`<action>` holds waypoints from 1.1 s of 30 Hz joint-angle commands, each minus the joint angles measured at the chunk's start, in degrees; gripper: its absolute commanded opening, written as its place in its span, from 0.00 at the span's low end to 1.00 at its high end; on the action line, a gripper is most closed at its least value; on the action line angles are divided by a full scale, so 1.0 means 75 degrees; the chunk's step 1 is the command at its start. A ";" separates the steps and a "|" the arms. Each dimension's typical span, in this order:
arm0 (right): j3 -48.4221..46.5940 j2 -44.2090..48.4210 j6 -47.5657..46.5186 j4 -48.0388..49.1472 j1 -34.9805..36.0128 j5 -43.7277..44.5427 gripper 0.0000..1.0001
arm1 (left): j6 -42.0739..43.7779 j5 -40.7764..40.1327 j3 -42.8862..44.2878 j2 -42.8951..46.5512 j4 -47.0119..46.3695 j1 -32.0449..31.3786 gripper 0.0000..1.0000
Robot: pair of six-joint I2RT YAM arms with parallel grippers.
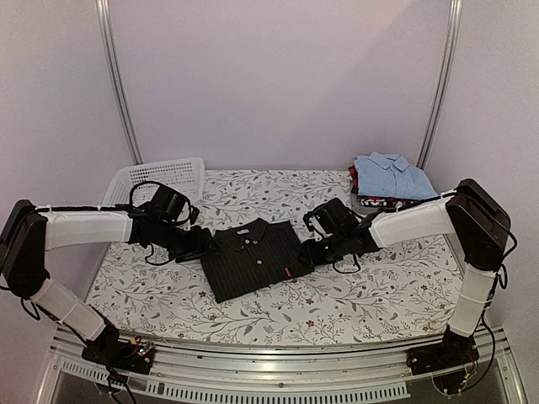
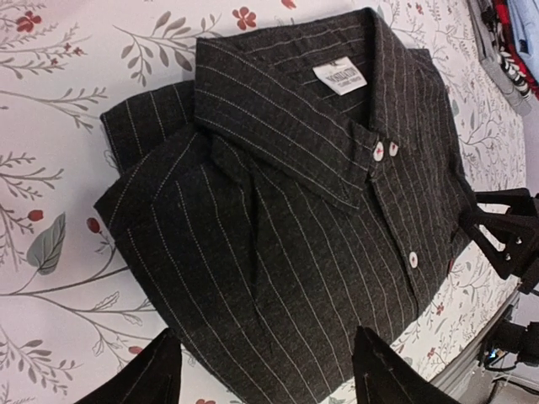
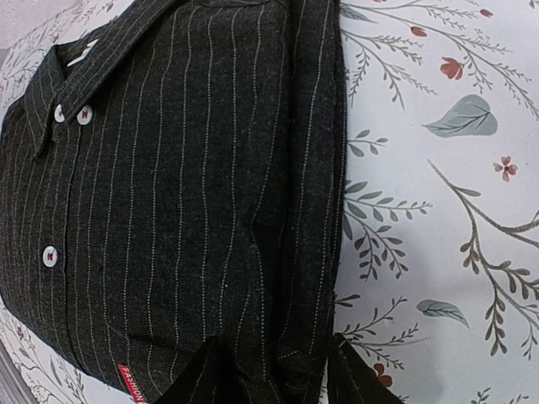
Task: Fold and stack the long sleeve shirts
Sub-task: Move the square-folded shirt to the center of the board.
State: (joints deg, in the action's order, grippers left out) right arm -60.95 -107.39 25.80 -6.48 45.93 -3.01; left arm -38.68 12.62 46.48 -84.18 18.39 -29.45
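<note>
At the middle of the floral-print table point(image 1: 379, 286), the black pinstriped button-up shirt point(image 1: 251, 257) lies folded but not yet stacked on the folded light blue shirt point(image 1: 392, 175) at the far right, the left gripper point(image 1: 198, 244) wide open astride one edge, the right gripper point(image 1: 307, 252) half-closed round the other, grip uncertain.

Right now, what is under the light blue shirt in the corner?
Under the light blue shirt peeks other folded cloth, red, black and white at its edges. How many pieces, the shirt hides.
</note>
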 commanded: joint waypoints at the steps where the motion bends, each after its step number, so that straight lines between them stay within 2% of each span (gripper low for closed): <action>1: 0.0144 -0.0005 0.0247 -0.0097 -0.0019 -0.0183 0.37 | 0.0005 0.0055 -0.0063 0.0097 -0.0421 0.0107 0.69; 9: 0.1014 0.0498 0.0858 0.0069 0.0334 -0.0541 0.11 | 0.0082 0.0255 0.0031 -0.0184 -0.0466 0.0140 0.68; 15: 0.2152 0.1404 0.1692 -0.0076 0.0747 -0.0491 0.05 | 0.0183 0.0621 -0.0037 -0.0311 -0.0455 0.0136 0.68; 17: 0.2529 0.1745 0.1983 -0.0095 0.0869 -0.0460 0.08 | 0.0240 0.0788 -0.0112 -0.0319 -0.0459 0.0138 0.67; 22: 0.2947 0.2667 0.2512 -0.0341 0.0895 -0.0060 0.39 | 0.0361 0.1128 -0.0258 -0.0213 -0.0497 0.0123 0.63; 25: 0.2671 0.3024 0.2415 -0.0471 0.0704 0.0010 0.50 | 0.0401 0.1183 -0.0400 -0.0072 -0.0476 0.0122 0.63; 30: 0.1989 0.2689 0.1951 -0.0404 0.0111 -0.0080 0.51 | 0.0265 0.1460 -0.0891 0.0061 -0.0785 0.0098 0.60; 33: 0.1467 0.2183 0.1698 -0.0355 -0.0023 -0.0200 0.49 | 0.0241 0.1693 -0.1026 0.0031 -0.0937 -0.0017 0.58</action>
State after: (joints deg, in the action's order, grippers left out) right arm -45.17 -87.29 41.39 -9.50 47.09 -4.75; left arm -36.82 22.35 40.18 -85.08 14.11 -28.97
